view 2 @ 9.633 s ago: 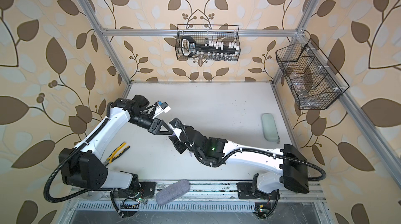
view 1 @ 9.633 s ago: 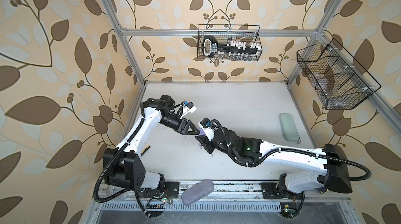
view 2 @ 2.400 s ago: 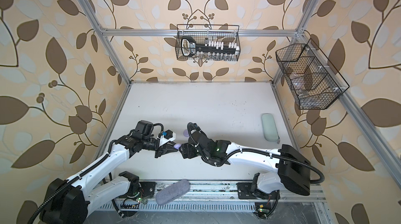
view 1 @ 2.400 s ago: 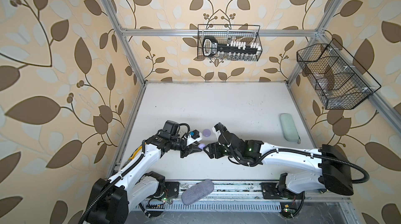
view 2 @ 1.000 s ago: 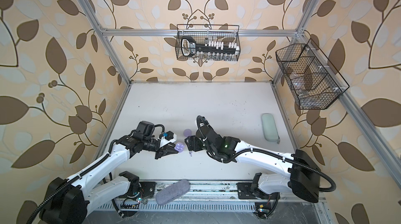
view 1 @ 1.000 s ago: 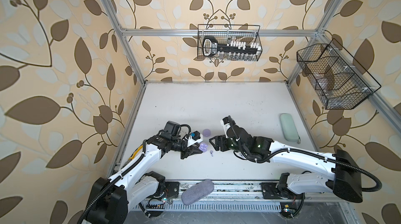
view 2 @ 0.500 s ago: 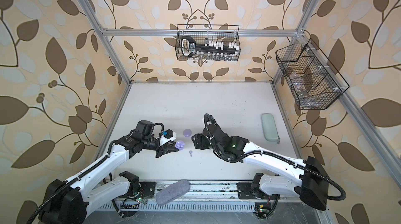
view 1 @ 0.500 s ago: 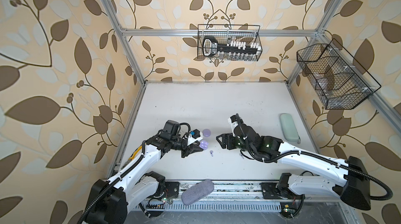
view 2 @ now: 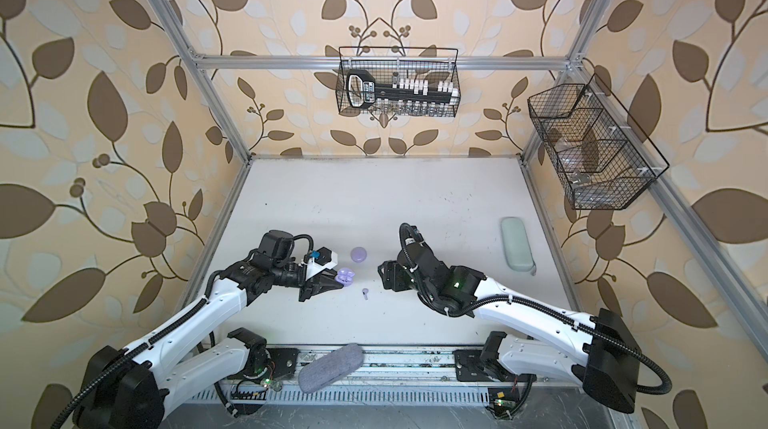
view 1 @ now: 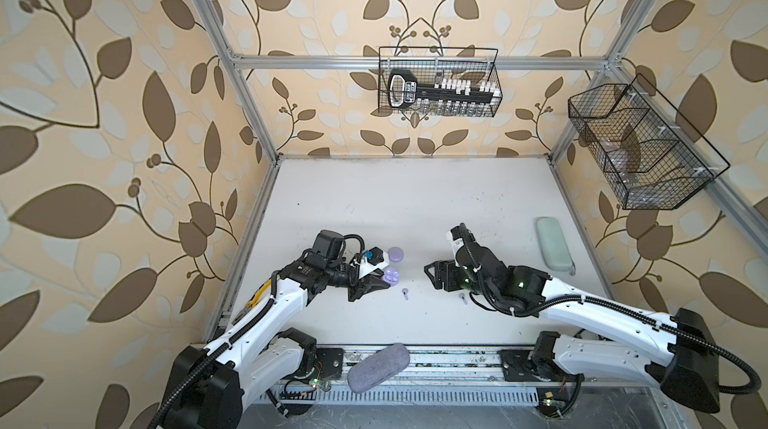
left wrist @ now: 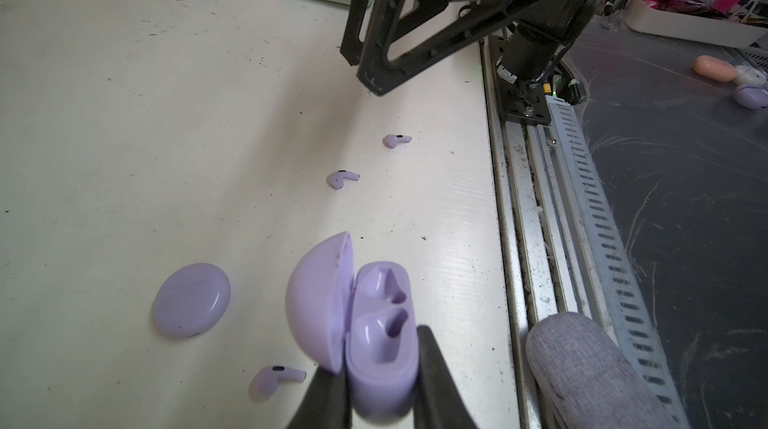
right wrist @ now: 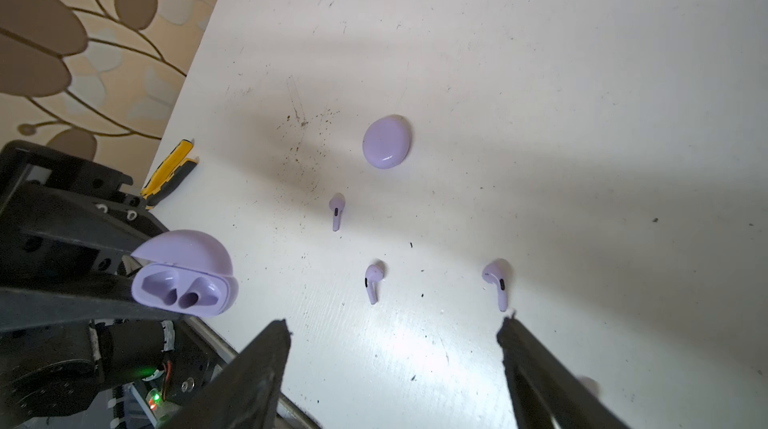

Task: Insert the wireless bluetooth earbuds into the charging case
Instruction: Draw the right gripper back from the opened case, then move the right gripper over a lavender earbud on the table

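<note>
Gripping the open charging case (view 1: 392, 276) by its base with the left gripper (view 1: 384, 282), jaws pressed shut against its sides. Shown so in both top views, toward the front left of the table (view 1: 415, 206), with a closed case (view 1: 395, 254) lying just beyond it toward the back wall. Opposite, nothing held in the right gripper (view 1: 434, 278), spread wide and touching nothing. Two of the earbuds (view 1: 405, 292) spotted loose on the surface, one between the arms and one by the right arm. From the left wrist view: both wells of the held case empty and the lid hinged up. Four earbuds counted on the table, none inside. From the right wrist view: three of them lying flat ahead of the spread jaws, one just off a fingertip. Likely trouble from here — pinching so small and rounded a bud off-centre and flicking it away, or seating it stem-wrong so that it sits proud of its well. Also shifting the case in the left grip by pressing down too hard.
</note>
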### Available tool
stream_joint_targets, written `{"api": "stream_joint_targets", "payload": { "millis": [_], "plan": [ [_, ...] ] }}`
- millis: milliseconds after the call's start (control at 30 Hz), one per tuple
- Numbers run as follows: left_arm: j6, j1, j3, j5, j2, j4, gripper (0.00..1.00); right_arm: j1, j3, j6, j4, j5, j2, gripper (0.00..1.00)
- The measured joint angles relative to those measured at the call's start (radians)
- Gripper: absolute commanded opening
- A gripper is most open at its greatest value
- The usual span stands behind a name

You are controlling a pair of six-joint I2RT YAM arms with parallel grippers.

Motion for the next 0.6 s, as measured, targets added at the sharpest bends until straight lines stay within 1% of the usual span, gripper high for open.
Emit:
{"api": "stream_joint_targets", "payload": {
  "millis": [600],
  "plan": [
    [0.000,0.000,0.000,0.000,0.000,0.002,0.02,-0.018,-0.013,0.030,-0.098,0.039,-0.010,0.79]
  ]
}}
